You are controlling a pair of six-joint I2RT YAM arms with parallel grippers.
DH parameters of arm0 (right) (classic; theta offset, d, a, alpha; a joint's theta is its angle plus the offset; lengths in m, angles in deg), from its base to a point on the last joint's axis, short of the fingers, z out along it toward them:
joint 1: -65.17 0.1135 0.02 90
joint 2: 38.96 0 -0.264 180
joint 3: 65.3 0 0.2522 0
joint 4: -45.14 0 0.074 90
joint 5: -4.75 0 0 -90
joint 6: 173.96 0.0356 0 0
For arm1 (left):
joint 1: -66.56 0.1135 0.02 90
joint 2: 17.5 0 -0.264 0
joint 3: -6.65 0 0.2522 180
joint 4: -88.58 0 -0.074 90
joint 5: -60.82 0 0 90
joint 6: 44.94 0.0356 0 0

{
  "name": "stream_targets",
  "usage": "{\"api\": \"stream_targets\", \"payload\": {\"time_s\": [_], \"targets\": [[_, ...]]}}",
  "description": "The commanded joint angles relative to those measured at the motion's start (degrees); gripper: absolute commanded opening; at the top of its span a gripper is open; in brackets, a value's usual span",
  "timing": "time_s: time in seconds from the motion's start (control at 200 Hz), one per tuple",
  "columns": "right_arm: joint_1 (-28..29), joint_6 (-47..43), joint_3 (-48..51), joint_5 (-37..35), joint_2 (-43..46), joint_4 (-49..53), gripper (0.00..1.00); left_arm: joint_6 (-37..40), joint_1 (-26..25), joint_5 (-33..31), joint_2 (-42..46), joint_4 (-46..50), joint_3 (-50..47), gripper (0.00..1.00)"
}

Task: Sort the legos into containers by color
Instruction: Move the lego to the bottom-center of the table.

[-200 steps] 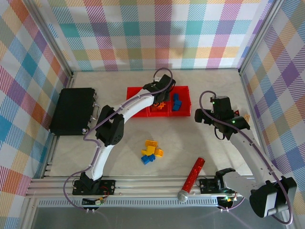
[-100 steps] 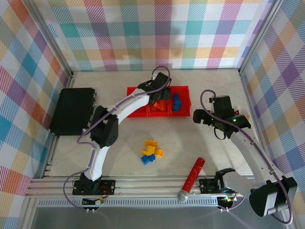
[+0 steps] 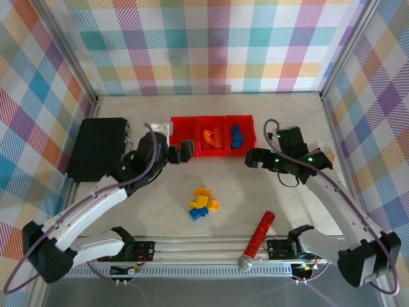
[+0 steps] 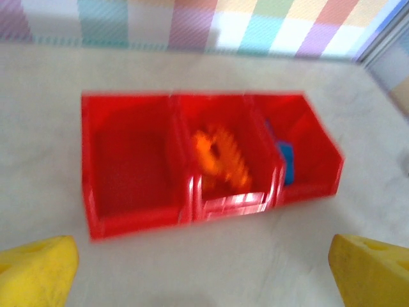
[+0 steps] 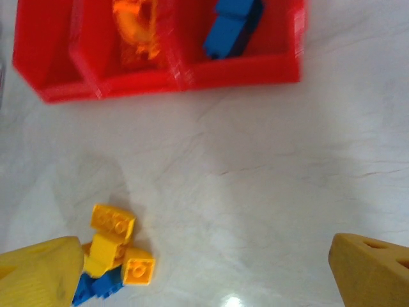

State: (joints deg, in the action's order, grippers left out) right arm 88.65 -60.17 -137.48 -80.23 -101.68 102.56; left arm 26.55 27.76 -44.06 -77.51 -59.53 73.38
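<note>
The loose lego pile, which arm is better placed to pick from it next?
Probably right: the right hand, open, has the pile in its wrist view, while the left hand faces the bins.

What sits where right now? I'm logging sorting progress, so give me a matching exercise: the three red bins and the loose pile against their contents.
Things:
1 left bin
2 middle bin
3 right bin
4 loose pile

Contents:
A blue bricks
B yellow and blue mixed
C nothing
D orange bricks

Pairs: 1-C, 2-D, 3-A, 4-B
</note>
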Motion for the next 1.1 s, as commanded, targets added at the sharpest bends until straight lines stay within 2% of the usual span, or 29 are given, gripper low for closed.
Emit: {"api": "stream_targets", "payload": {"time_s": [0.0, 0.29, 0.45, 0.715, 1.095], "targets": [[6.80, 2.35, -2.76, 1.27, -5.04, -1.30, 0.99, -4.13, 0.00, 1.19, 8.38, 4.02, -6.58, 1.00], [20.97, 4.00, -8.81, -3.22, -24.55, -2.69, 0.98, -9.21, -0.03, -3.57, 24.76, 11.66, -15.99, 1.00], [25.06, 11.35, -13.32, -7.16, -32.85, 0.00, 0.94, -10.30, -0.04, -4.96, 28.51, 12.69, -17.92, 1.00], [29.03, 21.38, -7.95, -8.79, -32.56, -2.00, 0.83, -9.99, -0.04, -5.51, 29.02, 14.49, -18.32, 1.00], [31.73, 25.31, -6.27, -9.18, -35.14, -3.07, 0.77, -9.22, -0.04, -5.51, 28.97, 14.13, -19.31, 1.00]]}}
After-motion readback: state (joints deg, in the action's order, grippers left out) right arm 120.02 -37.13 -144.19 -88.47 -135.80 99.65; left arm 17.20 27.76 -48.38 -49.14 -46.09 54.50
